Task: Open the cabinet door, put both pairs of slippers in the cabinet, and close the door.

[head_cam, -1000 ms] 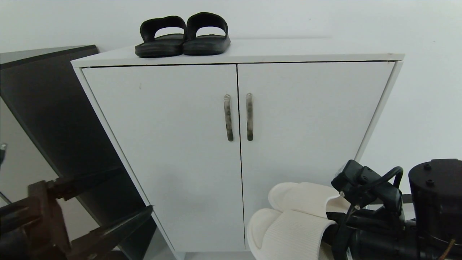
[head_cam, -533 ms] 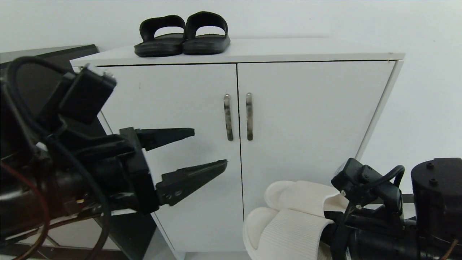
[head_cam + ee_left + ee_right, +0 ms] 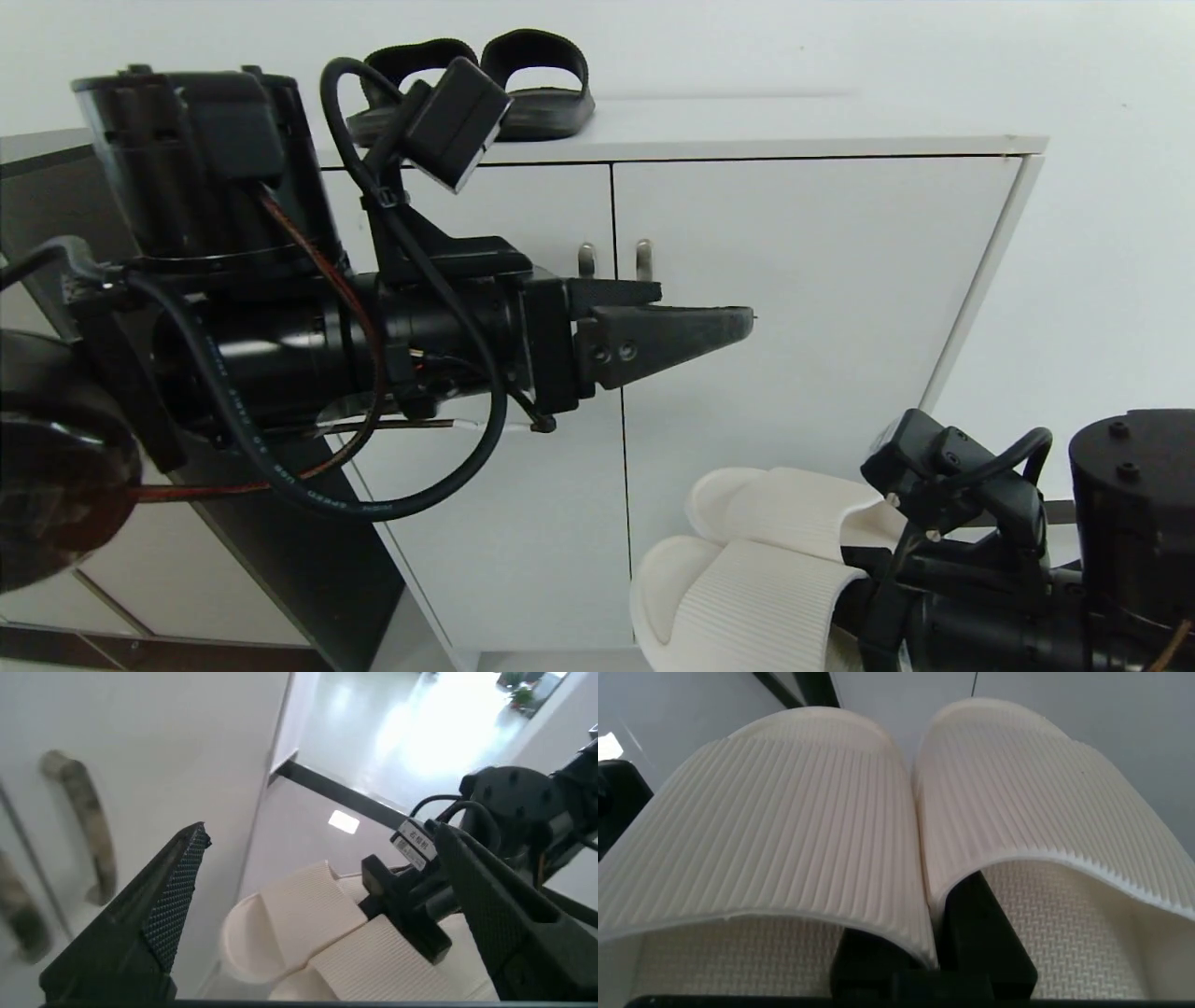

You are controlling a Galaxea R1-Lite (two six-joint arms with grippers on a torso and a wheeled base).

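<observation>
Down the middle of the cabinet (image 3: 794,126) front the two doors meet, both shut, and their two handles (image 3: 644,254) stand side by side at the seam. Nothing is open yet, so the step in hand looks to be the first one.

The black slippers (image 3: 541,84) sit on the cabinet's top, toward its left end. The white slippers (image 3: 747,569) hang before the lower part of the right door (image 3: 812,280), clenched as a pair by the right gripper (image 3: 864,563). The left gripper (image 3: 733,319) is level with the handles and lies across the seam in the head view. Its fingers (image 3: 159,905) are spread wide and hold nothing, and one handle shows just beside one finger in the left wrist view.

To do this well, I would set that spread around a single handle bar, one finger on each side, and clamp before pulling. The pull should follow the door's swing about its hinge edge — not run straight back. If the right door is the one chosen, the held white pair probably needs to move aside first.

Some things cannot be made out:
- The lower halves of both handles are hidden behind the left gripper.
- Which handle it is aimed at, and whether it touches the door, I cannot tell.
- Part of the black pair is covered by that arm.
- Left of the cabinet, a dark panel (image 3: 280,523) is mostly hidden.
</observation>
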